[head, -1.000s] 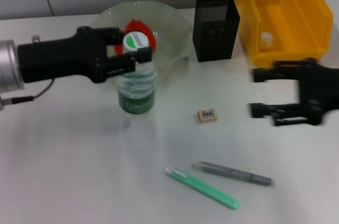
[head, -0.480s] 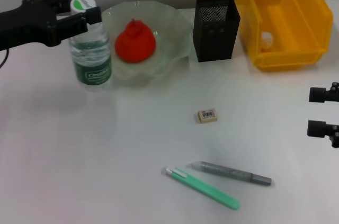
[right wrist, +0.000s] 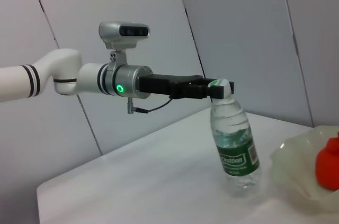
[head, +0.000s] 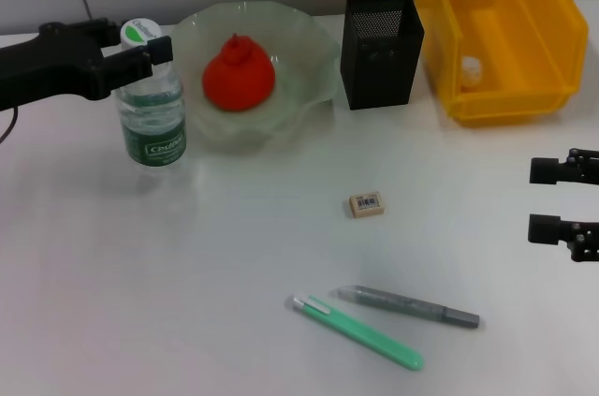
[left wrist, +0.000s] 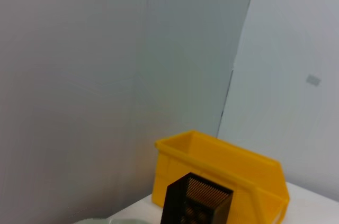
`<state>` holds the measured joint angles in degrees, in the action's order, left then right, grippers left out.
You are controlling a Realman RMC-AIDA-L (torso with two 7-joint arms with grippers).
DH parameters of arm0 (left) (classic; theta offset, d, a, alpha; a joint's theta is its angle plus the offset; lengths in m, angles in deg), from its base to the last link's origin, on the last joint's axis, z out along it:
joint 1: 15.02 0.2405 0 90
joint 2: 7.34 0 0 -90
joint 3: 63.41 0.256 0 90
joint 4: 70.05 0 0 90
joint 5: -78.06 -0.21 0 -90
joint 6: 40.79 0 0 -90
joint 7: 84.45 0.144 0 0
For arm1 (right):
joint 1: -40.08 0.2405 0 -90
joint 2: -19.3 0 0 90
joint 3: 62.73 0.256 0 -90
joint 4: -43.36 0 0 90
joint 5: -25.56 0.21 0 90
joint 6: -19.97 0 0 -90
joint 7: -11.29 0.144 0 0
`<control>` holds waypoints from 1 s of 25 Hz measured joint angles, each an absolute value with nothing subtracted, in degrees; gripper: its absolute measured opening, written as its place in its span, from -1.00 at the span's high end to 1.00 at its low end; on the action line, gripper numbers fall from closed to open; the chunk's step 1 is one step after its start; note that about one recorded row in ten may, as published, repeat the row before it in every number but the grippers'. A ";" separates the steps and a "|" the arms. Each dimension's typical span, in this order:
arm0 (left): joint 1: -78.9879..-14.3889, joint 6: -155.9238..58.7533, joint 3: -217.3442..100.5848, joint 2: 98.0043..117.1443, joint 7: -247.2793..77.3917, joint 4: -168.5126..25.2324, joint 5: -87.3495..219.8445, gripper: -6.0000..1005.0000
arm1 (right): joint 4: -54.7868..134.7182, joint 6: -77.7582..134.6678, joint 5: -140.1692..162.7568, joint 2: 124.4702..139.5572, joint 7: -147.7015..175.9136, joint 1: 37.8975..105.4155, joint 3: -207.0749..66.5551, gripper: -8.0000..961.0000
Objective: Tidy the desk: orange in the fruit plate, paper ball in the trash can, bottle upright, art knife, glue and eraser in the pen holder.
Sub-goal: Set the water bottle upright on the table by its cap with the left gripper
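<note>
The bottle [head: 152, 101] is held upright at 9 o'clock of the fruit plate [head: 309, 50], cap clamped by the left gripper [head: 140, 45]; jaws should be opened only once its base is seated flat, then withdrawn level; right gripper [head: 562, 199] parked open at 3 o'clock.

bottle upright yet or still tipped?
Upright. The bottle is held just above the table, cap up, beside the fruit plate; the left gripper is clamped at its cap.

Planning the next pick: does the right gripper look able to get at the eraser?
Probably yes: the right gripper hovers open, with bare table between it and the eraser.
</note>
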<state>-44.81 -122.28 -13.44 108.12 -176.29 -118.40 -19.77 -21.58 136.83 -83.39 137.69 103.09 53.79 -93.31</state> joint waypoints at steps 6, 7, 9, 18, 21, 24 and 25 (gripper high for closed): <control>-44.67 -119.87 -13.43 108.96 -176.07 -118.39 -20.93 0.04 | -20.53 136.78 -84.67 137.69 102.99 54.55 -93.32 -0.60; -44.34 -119.03 -13.42 109.08 -176.00 -118.39 -20.94 0.04 | -20.51 136.76 -84.88 137.69 102.98 54.59 -93.32 -0.60; -43.86 -118.16 -13.41 109.10 -175.94 -118.41 -20.94 0.04 | -20.46 136.75 -85.08 137.70 102.91 54.63 -93.32 -0.60; -43.14 -117.20 -13.40 109.48 -175.80 -118.45 -20.87 0.04 | -19.13 136.36 -85.18 137.51 102.29 55.16 -93.25 -0.60; -43.14 -116.97 -13.40 109.70 -175.79 -118.47 -20.93 0.04 | -19.13 136.09 -85.19 137.51 102.28 55.30 -93.26 -0.60; -43.14 -116.94 -13.40 109.73 -175.78 -118.48 -20.93 0.04 | -19.13 136.03 -85.25 137.40 102.26 55.42 -93.26 -0.60; -43.14 -116.94 -13.40 109.73 -175.78 -118.48 -20.93 0.04 | -19.12 136.01 -85.26 137.38 102.26 55.43 -93.26 -0.60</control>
